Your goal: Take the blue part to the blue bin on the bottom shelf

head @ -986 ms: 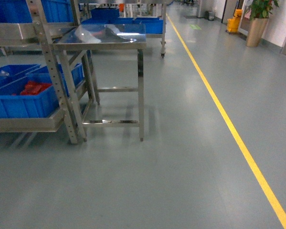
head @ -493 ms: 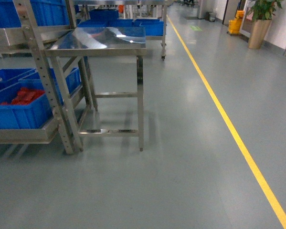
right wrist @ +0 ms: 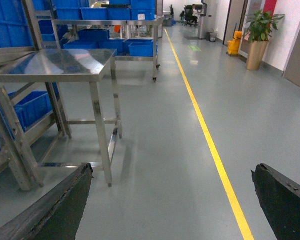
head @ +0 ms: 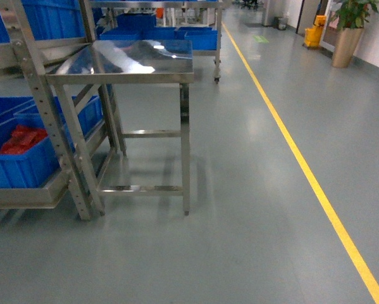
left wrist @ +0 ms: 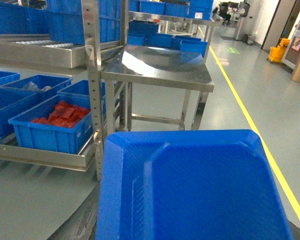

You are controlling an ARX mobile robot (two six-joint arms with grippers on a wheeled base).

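The left claw carries a blue part (left wrist: 195,190) — its grip hidden, so I cannot tell how it holds. The right claw (right wrist: 172,200) is spread, empty. The bottom shelf (head: 24,193) is near; placing remains — which bin is unclear.

Right gripper (right wrist: 172,210) has its two black fingers (right wrist: 54,207) spread wide at the bottom corners, nothing between them. Steel table (right wrist: 59,65) on the left, yellow line (right wrist: 210,145) down the floor, maybe a plant (right wrist: 259,30) far back.
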